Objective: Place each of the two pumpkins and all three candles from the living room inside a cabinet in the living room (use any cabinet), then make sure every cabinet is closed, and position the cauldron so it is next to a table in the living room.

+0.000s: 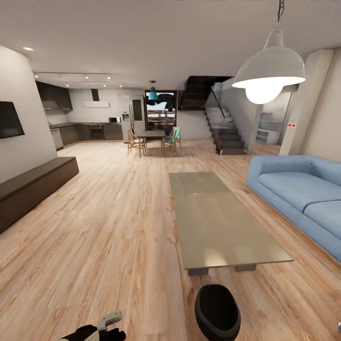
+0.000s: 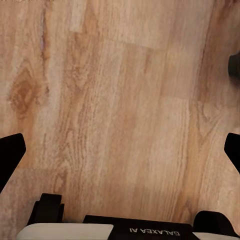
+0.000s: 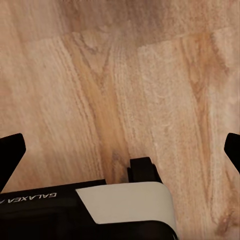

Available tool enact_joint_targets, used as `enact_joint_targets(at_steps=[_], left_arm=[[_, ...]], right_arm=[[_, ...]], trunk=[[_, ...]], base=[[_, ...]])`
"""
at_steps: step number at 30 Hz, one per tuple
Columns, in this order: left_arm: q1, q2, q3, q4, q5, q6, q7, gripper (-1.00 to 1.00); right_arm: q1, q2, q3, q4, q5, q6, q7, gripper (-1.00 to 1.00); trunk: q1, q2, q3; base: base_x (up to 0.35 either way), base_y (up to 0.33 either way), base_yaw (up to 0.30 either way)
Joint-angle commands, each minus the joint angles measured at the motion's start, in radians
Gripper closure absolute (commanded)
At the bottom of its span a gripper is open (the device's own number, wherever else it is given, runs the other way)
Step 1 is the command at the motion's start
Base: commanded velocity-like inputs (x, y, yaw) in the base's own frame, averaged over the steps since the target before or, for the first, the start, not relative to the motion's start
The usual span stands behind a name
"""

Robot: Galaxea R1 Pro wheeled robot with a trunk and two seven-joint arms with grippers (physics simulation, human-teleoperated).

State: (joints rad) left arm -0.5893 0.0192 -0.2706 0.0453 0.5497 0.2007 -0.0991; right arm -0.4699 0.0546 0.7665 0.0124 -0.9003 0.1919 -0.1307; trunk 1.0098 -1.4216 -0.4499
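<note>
The black glossy cauldron stands on the wood floor just in front of the near end of the long grey-topped table. The low dark-brown cabinet runs along the left wall, its fronts flush. My left gripper hangs low, to the left of the cauldron. In the left wrist view the left gripper is open over bare floorboards, black fingertips wide apart. In the right wrist view the right gripper is also open over bare floor. The pumpkins and candles are out of view.
A blue sofa lines the right side of the table. A white pendant lamp hangs up front. A dining table with chairs, the kitchen and a staircase lie at the back. Wide floor separates the cabinet from the table.
</note>
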Motion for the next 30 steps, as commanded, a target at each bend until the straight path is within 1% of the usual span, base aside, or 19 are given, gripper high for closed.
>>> enact_joint_targets(at_steps=[1, 30], left_arm=[[-0.001, 0.000, -0.009, 0.002, 0.010, 0.002, -0.005, -1.00], [-0.001, -0.003, -0.009, 0.002, 0.010, 0.002, -0.005, -1.00]], right_arm=[[-0.001, 0.001, 0.009, 0.001, -0.008, 0.003, -0.002, -1.00], [-0.001, 0.001, 0.010, 0.001, -0.007, 0.003, -0.003, -1.00]], trunk=[[-0.004, 0.007, 0.002], [-0.115, 0.210, 0.093]], base=[[0.000, 0.000, 0.000], [0.000, 0.000, 0.000]])
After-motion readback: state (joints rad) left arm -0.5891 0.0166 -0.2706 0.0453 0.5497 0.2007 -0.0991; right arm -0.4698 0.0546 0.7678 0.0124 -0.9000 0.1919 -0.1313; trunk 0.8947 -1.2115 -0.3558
